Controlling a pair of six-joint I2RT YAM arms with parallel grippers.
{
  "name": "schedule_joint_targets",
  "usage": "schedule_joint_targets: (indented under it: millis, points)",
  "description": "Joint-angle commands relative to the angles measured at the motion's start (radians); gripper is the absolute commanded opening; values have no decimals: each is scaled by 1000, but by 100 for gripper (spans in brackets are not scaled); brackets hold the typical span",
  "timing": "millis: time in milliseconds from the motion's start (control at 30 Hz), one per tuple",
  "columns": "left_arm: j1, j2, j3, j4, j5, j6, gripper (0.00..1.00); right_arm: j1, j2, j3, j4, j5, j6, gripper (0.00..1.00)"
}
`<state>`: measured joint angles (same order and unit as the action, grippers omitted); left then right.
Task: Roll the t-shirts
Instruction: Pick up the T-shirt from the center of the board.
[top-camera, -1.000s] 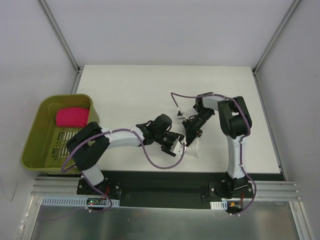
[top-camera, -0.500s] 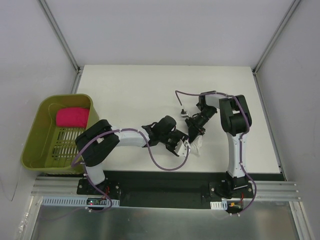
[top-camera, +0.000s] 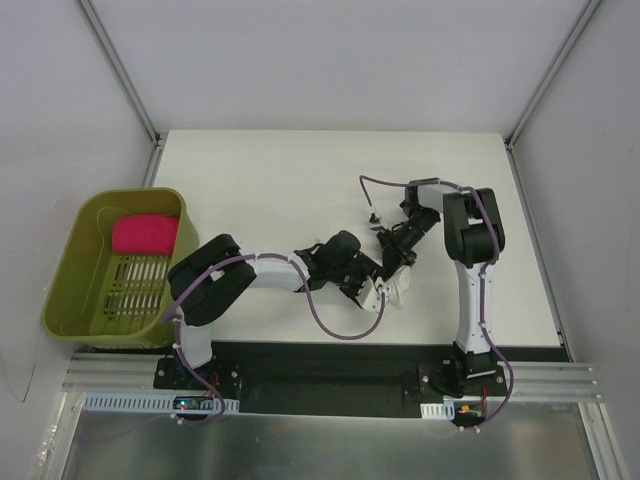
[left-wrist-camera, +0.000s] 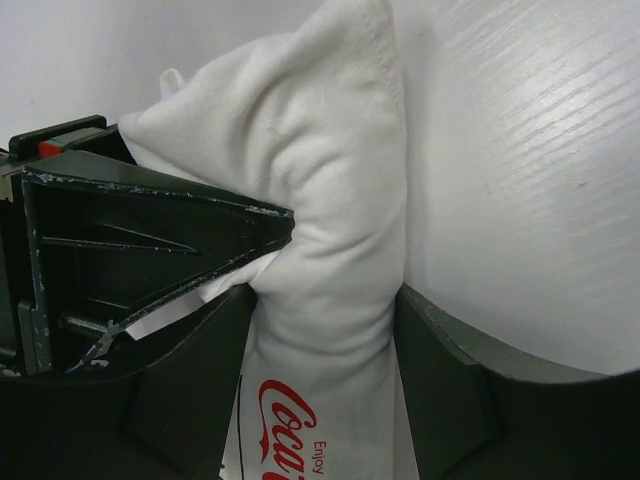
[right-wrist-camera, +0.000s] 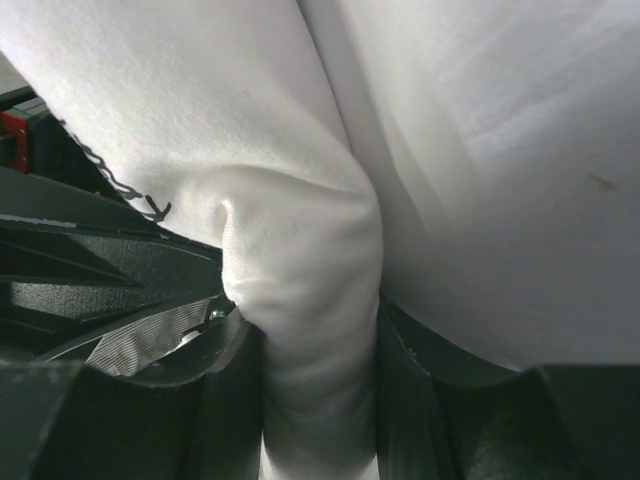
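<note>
From above, the t-shirt (top-camera: 398, 288) is a small white bundle on the table (top-camera: 300, 180), near the front edge. Both arms bend low and meet at it. The left claw (top-camera: 375, 290) comes in from the side. The right claw (top-camera: 393, 264) reaches down from behind. A green basket (top-camera: 70, 290) sits well apart on the left.

The left wrist view shows the left claw (left-wrist-camera: 325, 340) pinching a thick fold of the shirt. The cloth looks soft, light and floppy. It could slip loose, so a thick bunched fold looks like the best place to hold.

The right wrist view shows the right claw (right-wrist-camera: 320, 400) pinching another fold.
</note>
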<state>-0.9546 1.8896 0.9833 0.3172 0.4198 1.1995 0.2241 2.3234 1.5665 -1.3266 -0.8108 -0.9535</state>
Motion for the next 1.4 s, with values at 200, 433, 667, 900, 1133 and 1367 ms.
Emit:
schedule_joint_targets:
  millis: [200,433,667,900,1133,1367]
  points:
    - [14,169,90,-171,-177,130,46,46,73,30,-108,-53,-70,43]
    - [16,180,165,-332,-161,103,43,-155,-42,122,-219,-186,-86,96]
    - [36,249,339,-544,-118,72,53,-386,-261,173,-290,-165,-183,96]
    - [39,330,512,-728,-102,69,58,-600,-400,142,-330,-335,-180,96]
    - [42,489,831,-1088,-96,107,46,-618,-542,52,-332,-346,-211,96]
    - [40,562,979,-1178,-108,8,22,-634,-616,15,-330,-393,-195,96]
